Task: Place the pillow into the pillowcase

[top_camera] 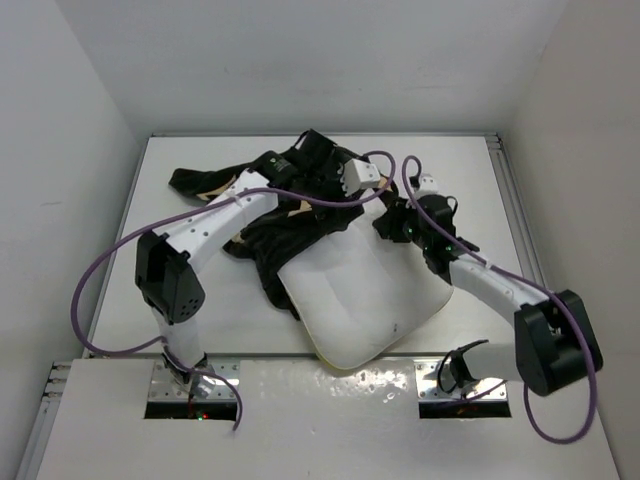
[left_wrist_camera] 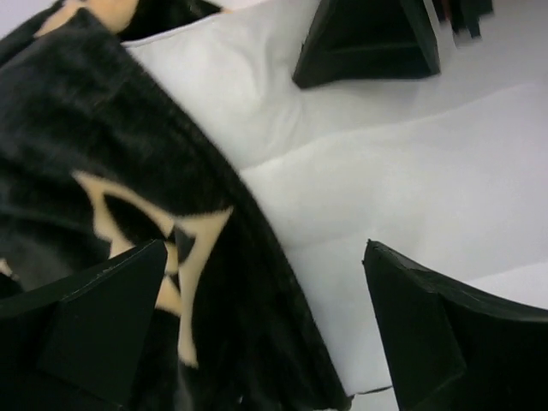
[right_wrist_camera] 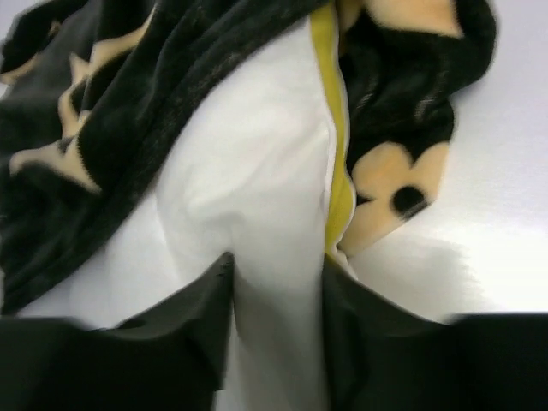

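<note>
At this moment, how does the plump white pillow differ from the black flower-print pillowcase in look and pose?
Colour: the plump white pillow is plain with yellow piping; the black velvety pillowcase carries tan flower motifs. Shape: the pillow lies flat and full; the pillowcase is crumpled in folds. Cover: most of the pillow is bare, with the pillowcase bunched over its far end only. Both are soft and lie on the white table.

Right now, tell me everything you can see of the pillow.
The pillow is plump, white, smooth cloth, roughly rectangular, with yellow piping along its seam. It lies flat on the table, its far end covered by the black flower-print pillowcase, its near corner at the table's near edge. The right gripper is opening around a fold beside the piping; the left gripper stands open over the case's hem.
</note>
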